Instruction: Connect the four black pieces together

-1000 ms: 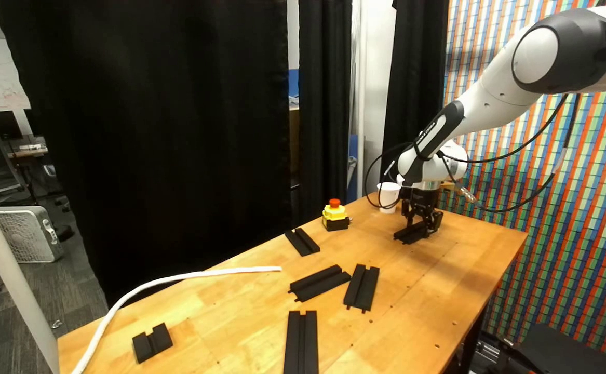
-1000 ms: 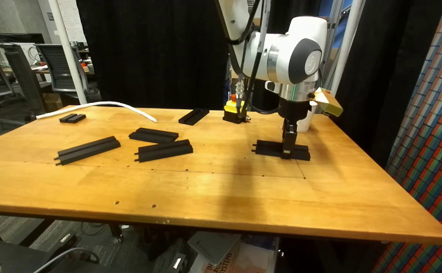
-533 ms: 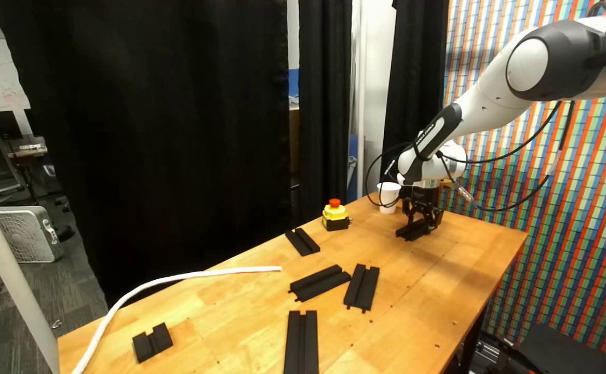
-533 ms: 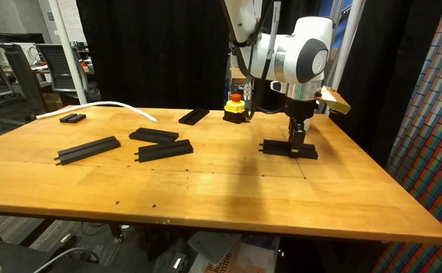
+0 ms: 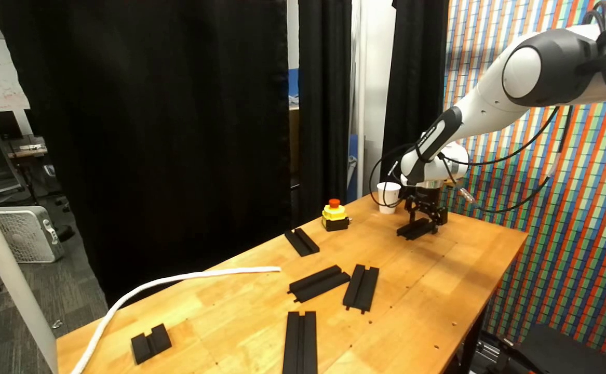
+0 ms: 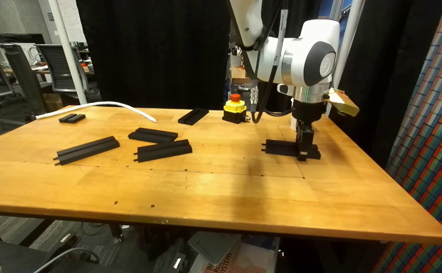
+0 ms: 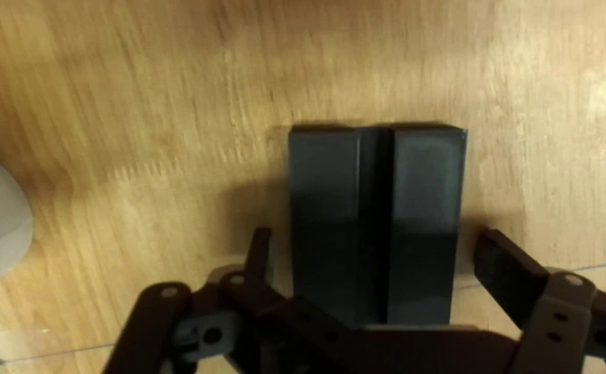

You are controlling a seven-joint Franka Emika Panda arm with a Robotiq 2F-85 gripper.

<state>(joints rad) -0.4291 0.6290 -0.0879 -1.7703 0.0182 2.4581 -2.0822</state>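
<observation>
1. Unjoined on a wooden worktop point(image 6: 213, 197): the first black bar point(image 6: 283, 148) lies to the right of the yellow-and-red stop button point(image 6: 235, 108) and in front of it, as an exterior view shows.
2. Left of the stop button and in front of it rest the second black bar point(image 6: 164, 151) and the third black bar point(image 6: 153, 135), askew and close together; whether they touch cannot be told. The fourth black bar point(image 6: 88, 150) lies farther left.
3. No join shows among the four, so the assembly appears to be at its opening stage, with all three connections left to make.
4. The tool point(image 7: 375, 241) straddles the first black bar, jaws spread wide; the wrist view shows a gap on either side, so it holds nothing.
5. In both exterior views, the arm point(image 5: 495, 98) ends to the right of the stop button, its tool pointing straight down, low at the worktop; contact there is unclear.
</observation>
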